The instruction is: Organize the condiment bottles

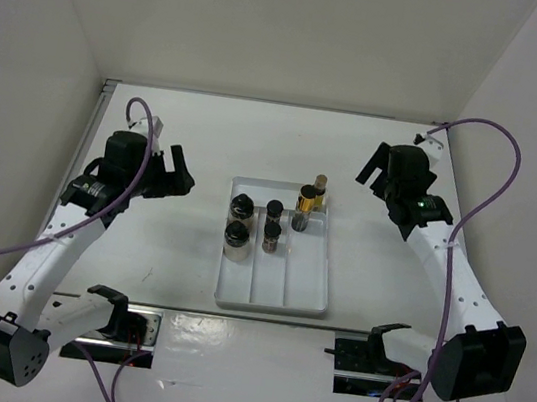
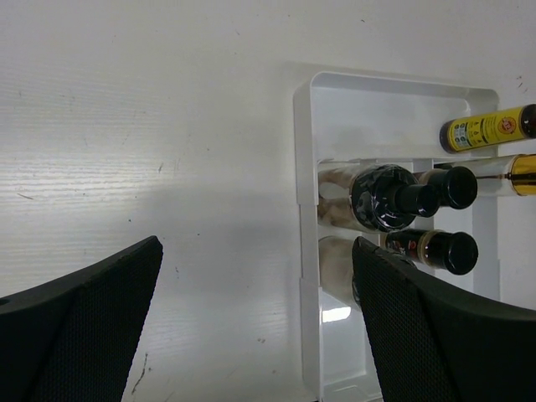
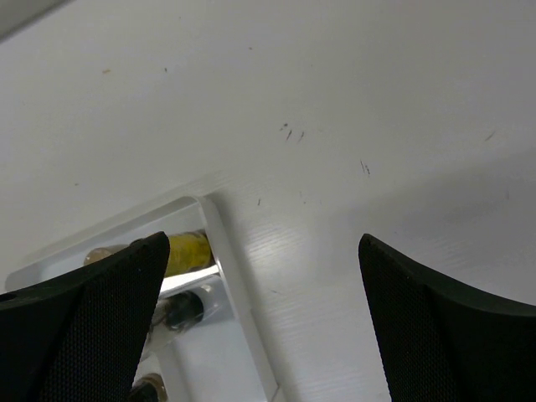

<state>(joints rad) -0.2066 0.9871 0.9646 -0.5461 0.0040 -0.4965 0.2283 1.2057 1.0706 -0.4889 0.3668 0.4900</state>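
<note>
Tabletop (image 1: 188,128) tray (image 1: 275,293): maybe six bottles (image 1: 270,224); left end effector (image 2: 255,276), right end effector (image 3: 264,260) gaping, empty.

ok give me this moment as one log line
left tool open, empty | right tool open, empty | tray holds six bottles, far end | stage: bottles look sorted by kind

Six condiment bottles (image 1: 271,234) clustered, tray (image 1: 275,293) far end.

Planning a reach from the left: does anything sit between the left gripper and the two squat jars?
Only the tray's low left wall. The open left gripper hovers left of it, and the squat jars stand in the nearest compartment.
</note>
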